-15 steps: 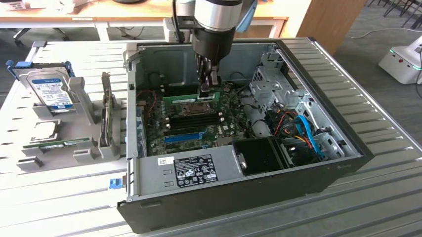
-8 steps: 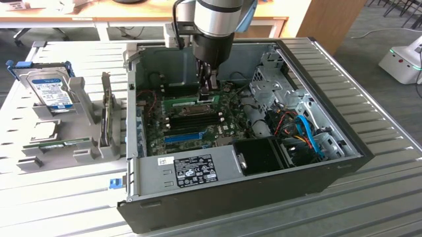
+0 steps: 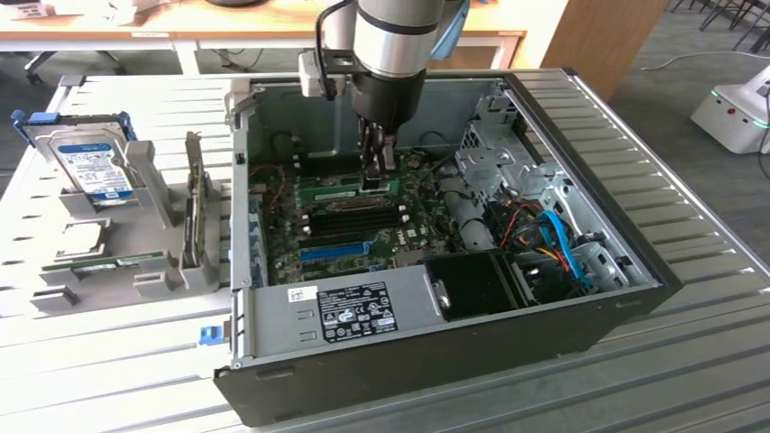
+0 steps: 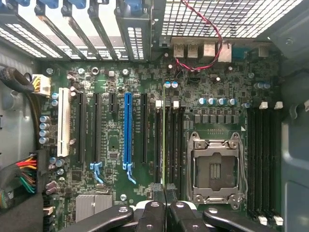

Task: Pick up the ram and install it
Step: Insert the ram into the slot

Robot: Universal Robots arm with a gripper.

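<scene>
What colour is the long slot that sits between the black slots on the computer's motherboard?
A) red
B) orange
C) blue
C: the long expansion slot among the black slots on the green motherboard is bright blue.

UR arm point(image 3: 391, 32) at top of ext view, last segment approx vertical: silver sleeve, then black wrist point(image 3: 385, 95) under it. Gripper point(image 3: 379, 170) points straight down, tool axis upright, tips at lowest pt of the arm. Wrist view: two dark fingers point(image 4: 155, 212) side by side, nearly touching, w/ black linkage bars point(image 4: 104, 220) splayed out to either side behind them. Jaws closed to a thin gap, pinching the ram point(image 4: 164, 145) edge-on btwn the tips.
</scene>
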